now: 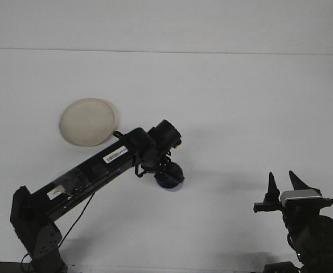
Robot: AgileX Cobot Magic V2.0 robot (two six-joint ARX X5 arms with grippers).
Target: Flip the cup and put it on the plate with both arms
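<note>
One plate (87, 121), cream and round, lies on the white table (240, 102) at about ten o'clock from the table's middle. One cup (170, 180), dark blue, sits just below the middle, at about six o'clock, mostly hidden under an arm. There are two robot arms: the left arm (92, 173) reaching in from seven o'clock, and the right arm (311, 227) at about five o'clock. Each carries one tool, so two tools: the left tool (165, 172) and the right tool (284, 185). One table holds it all.
</note>
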